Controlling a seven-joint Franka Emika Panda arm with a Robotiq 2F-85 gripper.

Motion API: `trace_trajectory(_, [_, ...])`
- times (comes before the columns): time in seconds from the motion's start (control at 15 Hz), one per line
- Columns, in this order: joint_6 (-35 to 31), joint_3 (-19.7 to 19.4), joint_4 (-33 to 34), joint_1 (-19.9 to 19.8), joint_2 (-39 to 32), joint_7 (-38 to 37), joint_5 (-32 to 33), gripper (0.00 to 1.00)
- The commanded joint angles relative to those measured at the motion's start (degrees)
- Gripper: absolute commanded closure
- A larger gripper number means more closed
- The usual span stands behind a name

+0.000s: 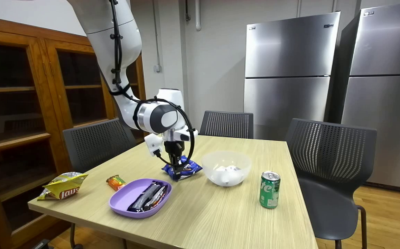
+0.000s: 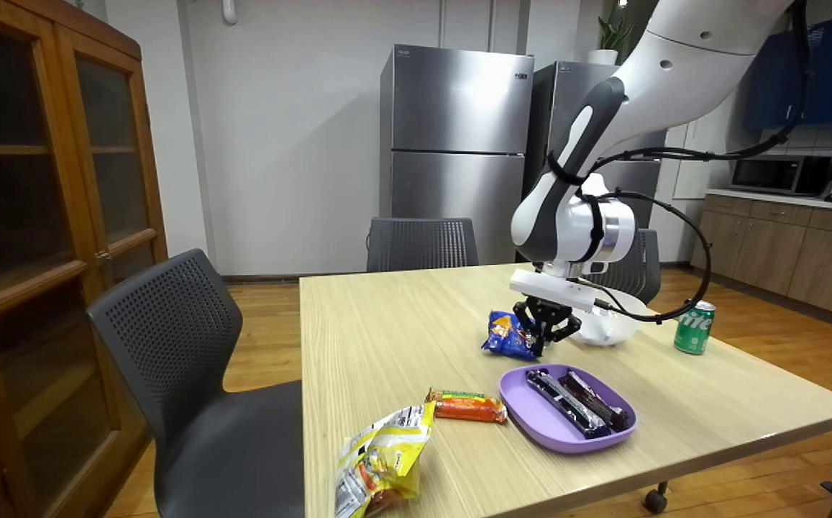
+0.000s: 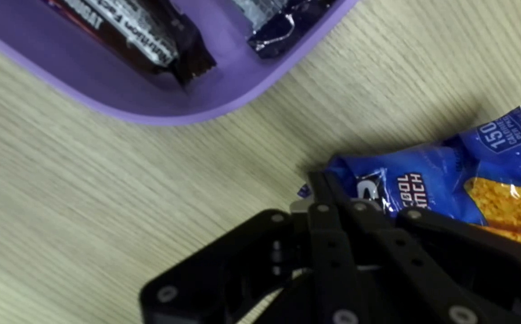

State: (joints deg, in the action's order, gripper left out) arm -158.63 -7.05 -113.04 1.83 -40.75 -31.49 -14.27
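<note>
Near the shallow purple plastic tray (image 1: 129,192), the black pincer (image 3: 328,180) pinches one end of a puffed blue foil chip bag (image 3: 442,180).

Both exterior views: across table (image 1: 227,214), toward fridges (image 1: 286,100); wrist view: close, downward.

In the wrist view, the gripper (image 3: 327,177) — cut off by the bottom edge — hid the lower-left part of the blue chip bag (image 3: 436,175); the purple tray (image 3: 170,119) and its dark bars (image 3: 145,38) were clipped at the top, their finer print blurred. The top edge cut off the arm (image 1: 130,41) in both exterior views. The yellow bag (image 2: 390,460) was clipped at the bottom edge in an exterior view, and the white contents (image 1: 233,168) of the bowl (image 1: 217,176) were too indistinct to name.
</note>
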Motion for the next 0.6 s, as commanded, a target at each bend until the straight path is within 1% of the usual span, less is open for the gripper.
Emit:
trace_trajectory(0.0, [1.14,-0.35,1.01,0.67,-0.21,-0.53,-0.90,1.00])
trace_trajectory(0.27, [1.63,-0.43,0.16,0.76,0.85,0.02,-0.49,1.00])
trace_trajectory(0.53, [1.80,0.08,-2.61,0.28,4.26,2.91,0.29,1.00])
